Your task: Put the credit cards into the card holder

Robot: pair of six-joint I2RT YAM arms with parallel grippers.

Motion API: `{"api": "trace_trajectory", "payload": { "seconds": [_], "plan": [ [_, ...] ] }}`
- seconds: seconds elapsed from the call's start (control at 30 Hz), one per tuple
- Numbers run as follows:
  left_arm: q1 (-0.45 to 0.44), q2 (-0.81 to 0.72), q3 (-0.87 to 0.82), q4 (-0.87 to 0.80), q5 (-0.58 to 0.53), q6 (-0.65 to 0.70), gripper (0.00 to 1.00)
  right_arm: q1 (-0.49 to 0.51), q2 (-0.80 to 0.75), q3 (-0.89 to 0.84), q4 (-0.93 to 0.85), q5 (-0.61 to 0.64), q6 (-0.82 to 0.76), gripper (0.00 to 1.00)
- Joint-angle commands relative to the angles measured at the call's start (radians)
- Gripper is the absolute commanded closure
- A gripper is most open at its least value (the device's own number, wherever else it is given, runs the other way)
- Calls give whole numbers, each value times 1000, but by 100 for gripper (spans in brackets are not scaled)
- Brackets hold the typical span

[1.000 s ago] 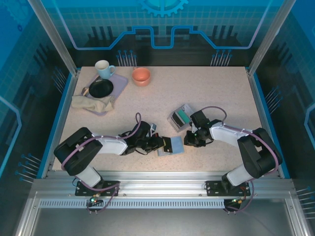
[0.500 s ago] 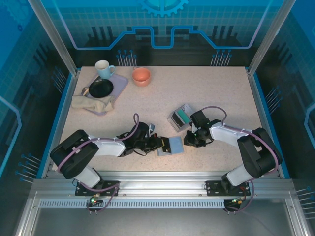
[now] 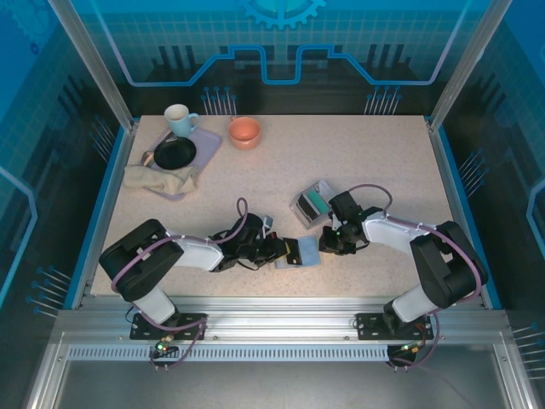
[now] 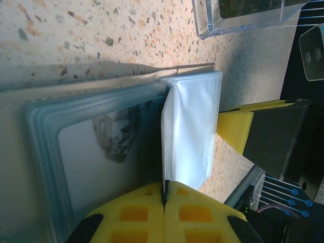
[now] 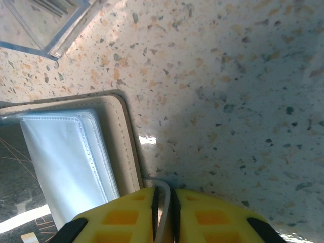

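The card holder lies open near the front middle of the table, its beige cover down and pale blue-white pockets facing up. My left gripper comes in from the left and is shut on a thin black card, holding it upright on edge. My right gripper is on the holder's right side, shut on the rim of the beige cover. The credit cards, teal-faced, stand in a clear plastic box just behind the holder.
At the back left a tray carries a black plate and a crumpled cloth, with a white mug behind it. An orange bowl stands beside the tray. The clear box is close behind both grippers.
My left gripper and the card holder have shifted slightly to the right, towards the right gripper. The right arm has stayed in place.
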Motion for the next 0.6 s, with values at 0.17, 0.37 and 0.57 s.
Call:
{"api": "trace_trajectory", "payload": {
  "seconds": [0.17, 0.37, 0.57],
  "plan": [
    [-15, 19, 24, -13, 21, 13, 96, 52, 56, -33, 15, -37, 17, 83],
    [-15, -21, 2, -136, -30, -53, 97, 52, 56, -26, 2, -23, 12, 83],
    [-17, 14, 8, -77, 3, -75, 96, 52, 60, -25, 4, -23, 10, 83]
  ]
}}
